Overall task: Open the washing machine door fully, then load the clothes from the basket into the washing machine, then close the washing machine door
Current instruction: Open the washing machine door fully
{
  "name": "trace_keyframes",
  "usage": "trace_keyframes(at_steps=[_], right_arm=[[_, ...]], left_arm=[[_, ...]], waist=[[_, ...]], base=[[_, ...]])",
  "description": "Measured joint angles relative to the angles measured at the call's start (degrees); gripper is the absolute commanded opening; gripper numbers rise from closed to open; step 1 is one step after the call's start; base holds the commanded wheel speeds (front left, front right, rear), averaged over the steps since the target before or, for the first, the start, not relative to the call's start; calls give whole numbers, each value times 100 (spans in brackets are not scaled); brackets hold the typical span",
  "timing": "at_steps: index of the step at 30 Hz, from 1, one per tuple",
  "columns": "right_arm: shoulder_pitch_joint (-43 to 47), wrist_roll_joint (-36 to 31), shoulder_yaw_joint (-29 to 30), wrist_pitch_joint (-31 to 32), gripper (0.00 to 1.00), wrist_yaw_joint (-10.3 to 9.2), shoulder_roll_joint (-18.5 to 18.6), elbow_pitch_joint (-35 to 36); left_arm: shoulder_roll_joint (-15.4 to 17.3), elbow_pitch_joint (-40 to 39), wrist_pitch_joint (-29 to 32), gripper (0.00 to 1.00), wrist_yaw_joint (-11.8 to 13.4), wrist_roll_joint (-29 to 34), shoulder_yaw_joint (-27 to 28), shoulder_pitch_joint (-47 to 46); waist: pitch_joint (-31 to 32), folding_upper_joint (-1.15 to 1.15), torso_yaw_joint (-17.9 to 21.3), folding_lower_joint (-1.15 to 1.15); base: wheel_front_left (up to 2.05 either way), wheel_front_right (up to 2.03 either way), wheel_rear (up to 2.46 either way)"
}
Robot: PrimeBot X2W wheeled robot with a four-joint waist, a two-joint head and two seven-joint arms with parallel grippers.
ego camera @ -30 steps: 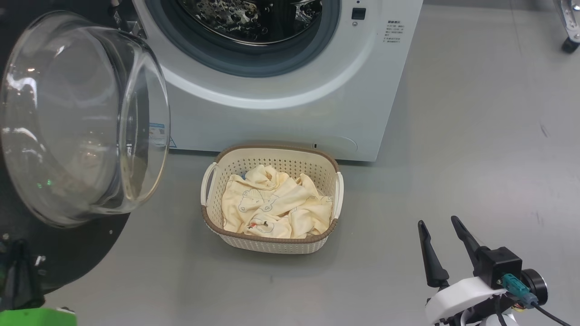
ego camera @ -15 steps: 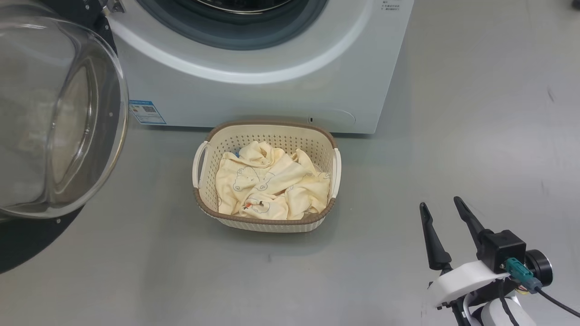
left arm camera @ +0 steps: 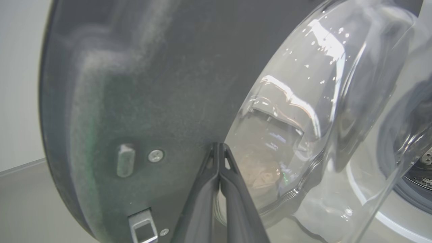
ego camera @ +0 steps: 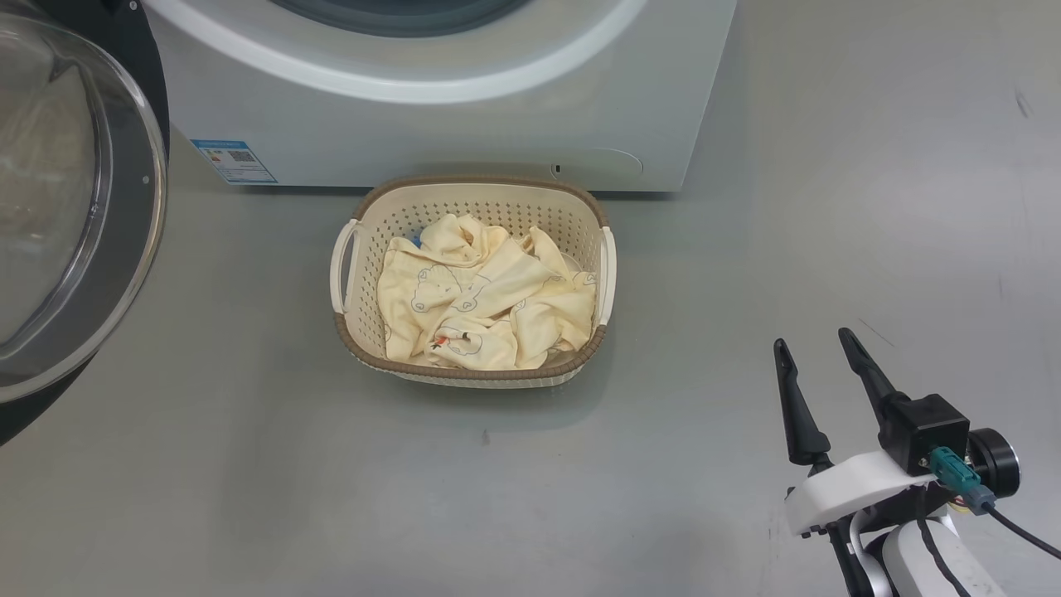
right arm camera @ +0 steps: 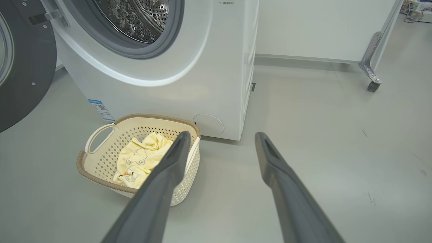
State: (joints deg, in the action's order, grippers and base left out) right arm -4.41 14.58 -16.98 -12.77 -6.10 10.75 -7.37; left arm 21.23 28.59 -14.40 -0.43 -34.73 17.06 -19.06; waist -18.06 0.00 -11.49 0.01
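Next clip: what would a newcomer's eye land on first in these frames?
The pale yellow clothes heaped in the cream basket on the floor, right in front of the washing machine. At far left the big glass door stands swung open. The right gripper sits at lower right, jaws apart.

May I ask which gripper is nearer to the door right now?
Left. The left gripper, shut, has its tips close against the door, on its dark inner face. The right gripper, open, hangs above the floor right of the basket, far from the door.
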Motion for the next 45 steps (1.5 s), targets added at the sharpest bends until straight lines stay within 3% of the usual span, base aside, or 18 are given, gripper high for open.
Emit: trace_keyframes(at_steps=[14,26,27,28,38,45], right_arm=[[3,12,127,-23,100,-10,-80,-215],[97,65,108,-67,100,2,-163,-313],[98,65,98,-67,100,3,-170,-313],[100,66,82,-67,100,7,-178,-312],[192,66,41,-111,100,36,-202,-288],[193,65,21,-114,100,60,-214,-218]], left_arm=[[-67,216,0,0,-289,382,-158,-123],[-659,-737,-2,2,-458,940,-162,463],[-728,-835,-2,45,-481,956,-178,528],[-783,-925,-2,99,-504,967,-205,592],[-1155,-1705,-25,100,-597,1290,-443,1184],[-1234,-2086,-26,100,-608,1517,-803,1497]], waist=[[254,0,-22,0],[781,0,-27,0],[815,0,-14,-1],[846,0,3,0],[1084,0,279,-1],[1190,0,490,-1]], base=[[0,0,0],[0,0,0],[0,0,0],[0,0,0],[0,0,0],[0,0,0]])
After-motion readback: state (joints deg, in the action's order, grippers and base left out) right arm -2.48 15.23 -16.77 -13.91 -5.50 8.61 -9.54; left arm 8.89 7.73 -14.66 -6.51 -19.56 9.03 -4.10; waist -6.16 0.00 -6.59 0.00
